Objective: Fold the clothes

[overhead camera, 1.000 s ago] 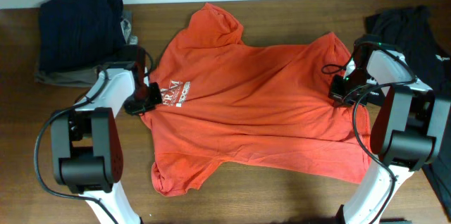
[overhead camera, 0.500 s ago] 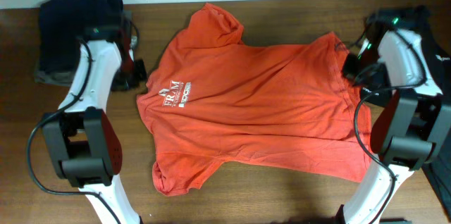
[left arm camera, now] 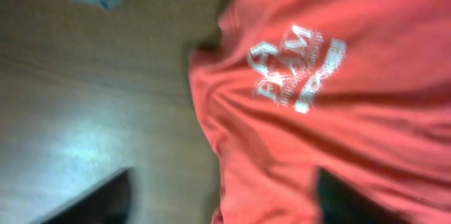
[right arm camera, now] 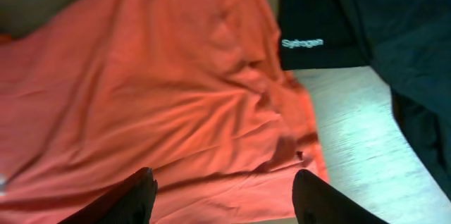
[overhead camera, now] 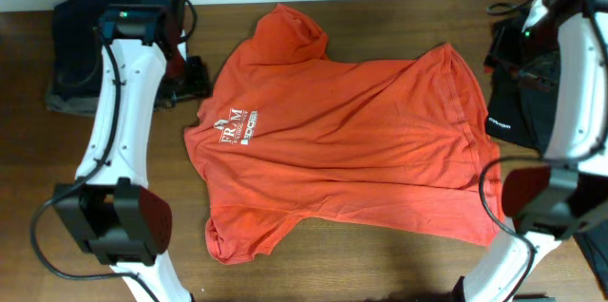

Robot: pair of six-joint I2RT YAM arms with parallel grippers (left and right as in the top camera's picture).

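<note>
The orange-red T-shirt (overhead camera: 342, 141) lies spread face up in the middle of the table (overhead camera: 380, 269), turned sideways. Its white lettering (overhead camera: 235, 128) and neck end point toward the left arm, and its hem (overhead camera: 472, 122) points toward the right arm. The cloth is flat but rippled, and the near sleeve (overhead camera: 233, 235) is bunched. No fold is made yet.

The left gripper (left arm camera: 222, 194) hangs above the shirt's edge beside the lettering, fingers spread wide with nothing between them. The right gripper (right arm camera: 225, 192) hovers over the hem end, fingers likewise well apart and empty.

Just beside the hem lies the black garment (right arm camera: 331, 20) with a small logo. The wrist view is too soft to say whether the two fabrics overlap or only touch. The folded navy and grey garments (overhead camera: 90, 46) sit at the far left, apart from the shirt.

The step in hand looks like picking grasp points for the first fold. It should go best if both grippers pinch the same long edge, one at the sleeve seam and one at the hem corner. They should then lift together, keep the cloth taut between them, and lay it over edge to edge. The right pinch should take shirt cloth only, clear of the black garment.
</note>
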